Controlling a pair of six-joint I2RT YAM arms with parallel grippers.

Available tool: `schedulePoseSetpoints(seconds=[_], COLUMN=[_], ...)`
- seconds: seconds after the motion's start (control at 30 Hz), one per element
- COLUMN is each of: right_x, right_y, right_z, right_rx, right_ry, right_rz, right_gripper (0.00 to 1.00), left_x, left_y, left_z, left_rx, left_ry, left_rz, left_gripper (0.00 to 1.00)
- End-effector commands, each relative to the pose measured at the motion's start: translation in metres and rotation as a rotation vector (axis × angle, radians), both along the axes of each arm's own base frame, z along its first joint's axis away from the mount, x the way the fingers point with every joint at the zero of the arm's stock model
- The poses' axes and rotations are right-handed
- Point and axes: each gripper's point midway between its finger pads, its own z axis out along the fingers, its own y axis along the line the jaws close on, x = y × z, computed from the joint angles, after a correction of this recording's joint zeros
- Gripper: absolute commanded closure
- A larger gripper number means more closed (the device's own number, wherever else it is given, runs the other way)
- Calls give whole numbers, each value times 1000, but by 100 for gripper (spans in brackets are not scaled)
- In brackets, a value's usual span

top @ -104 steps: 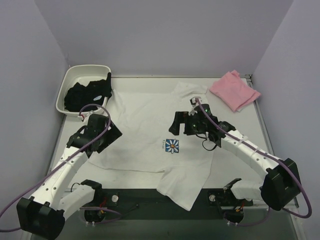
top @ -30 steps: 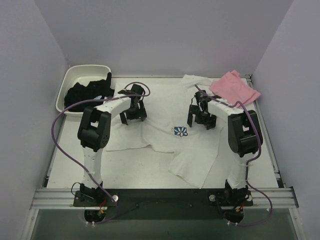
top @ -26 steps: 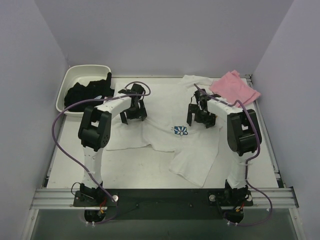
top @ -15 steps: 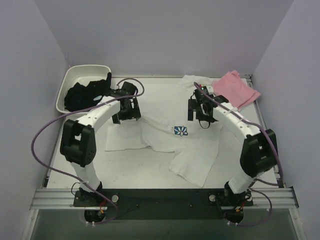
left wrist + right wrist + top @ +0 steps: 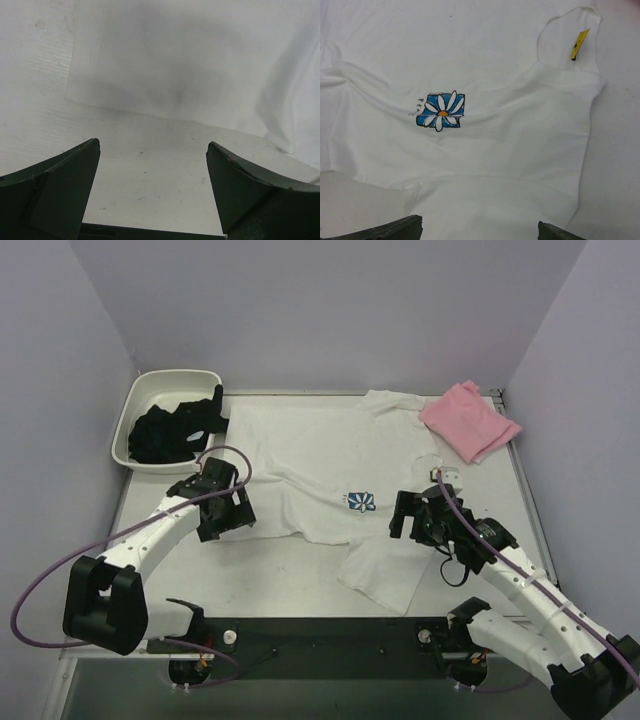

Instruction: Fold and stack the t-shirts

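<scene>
A white t-shirt (image 5: 300, 455) with a blue-and-white daisy print (image 5: 362, 502) lies spread on the table, one sleeve spread out at the near right. The right wrist view shows its daisy print (image 5: 441, 110) and yellow neck tag (image 5: 580, 44). A pink t-shirt (image 5: 470, 420) lies folded at the back right corner. My left gripper (image 5: 225, 512) hovers open at the white shirt's left edge, over bare table (image 5: 150, 170) in the left wrist view (image 5: 152, 145). My right gripper (image 5: 412, 515) hangs open above the shirt's right part (image 5: 477, 227), holding nothing.
A white tub (image 5: 135, 405) with dark clothes (image 5: 170, 430) stands at the back left. Purple walls close in the table on three sides. A black rail (image 5: 330, 635) with the arm bases runs along the near edge.
Both open grippers have drawn back from the far part of the white shirt toward the near side, the left to its left edge, the right over its right part. The shirt stays put.
</scene>
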Motion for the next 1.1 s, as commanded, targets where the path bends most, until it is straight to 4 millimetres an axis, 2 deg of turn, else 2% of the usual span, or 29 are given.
schedulePoseSetpoints(seconds=[0.0, 0.17, 0.23, 0.37, 0.53, 0.77, 1.07], right_x=[-10, -23, -28, -31, -30, -28, -25], right_y=[1, 6, 15, 18, 19, 23, 25], right_z=[-8, -10, -9, -8, -9, -11, -14], right_rx=[35, 51, 90, 91, 80, 85, 88], right_ry=[-10, 1, -20, -34, -35, -34, -37], right_rz=[-23, 32, 92, 137, 149, 155, 156], right_gripper=[0, 0, 0, 0, 0, 0, 0], left_x=[0, -8, -7, -3, -2, 4, 5], left_y=[-11, 12, 19, 34, 40, 44, 63], left_z=[-20, -34, -36, -36, -45, -61, -74], left_rx=[-71, -64, -91, -92, -81, -88, -54], left_ry=[-10, -26, -37, -57, -24, -8, 25], left_rz=[10, 138, 168, 216, 231, 287, 369], left_gripper=[3, 3, 3, 4, 4, 11, 19])
